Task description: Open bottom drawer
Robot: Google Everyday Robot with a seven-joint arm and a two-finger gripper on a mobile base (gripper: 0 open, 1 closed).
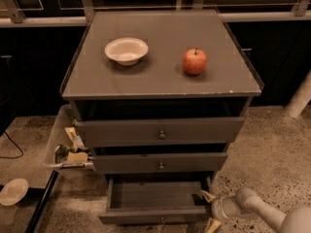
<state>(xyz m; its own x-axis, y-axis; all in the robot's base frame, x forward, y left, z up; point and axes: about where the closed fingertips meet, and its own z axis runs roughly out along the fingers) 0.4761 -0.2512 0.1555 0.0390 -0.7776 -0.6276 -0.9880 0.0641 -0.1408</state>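
Grey cabinet (160,76) fills the middle. There's open speckled floor (272,144) to its right and a cluttered bin (60,144) hard against its left side. The bottom drawer (146,214) stands out toward the camera, front facing us, long axis running left to right (its knob barely clears the lower edge). The gripper (210,210) sits at that front's right end, seemingly touching it, and it's wide open. Up top, bowl (126,50) left, apple (194,61) right, well apart.
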